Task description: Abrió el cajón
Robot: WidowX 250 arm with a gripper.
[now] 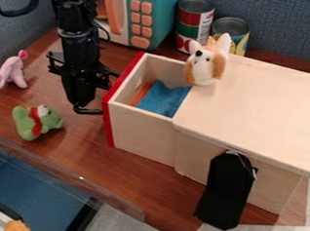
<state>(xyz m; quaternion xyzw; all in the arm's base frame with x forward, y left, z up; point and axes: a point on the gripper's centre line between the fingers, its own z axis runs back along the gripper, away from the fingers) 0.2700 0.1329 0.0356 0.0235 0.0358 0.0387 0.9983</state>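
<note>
Clearly, the drawer (142, 136) stands open from the wooden box (266, 104), its red front (108, 116) facing the bench's (141, 178) left edge. My gripper (87, 108) hangs just outside that front, probably because a pull must come from there; whether I am spread or pressed together, I cannot tell. The green frog (36, 122), by the bench's front edge, and the pink toy (11, 73), by its left edge, sit apart from the drawer, perhaps to leave it sliding room. Towards the back edge, two cans (194, 22) carry coloured labels, whose print I leave unread.
</note>
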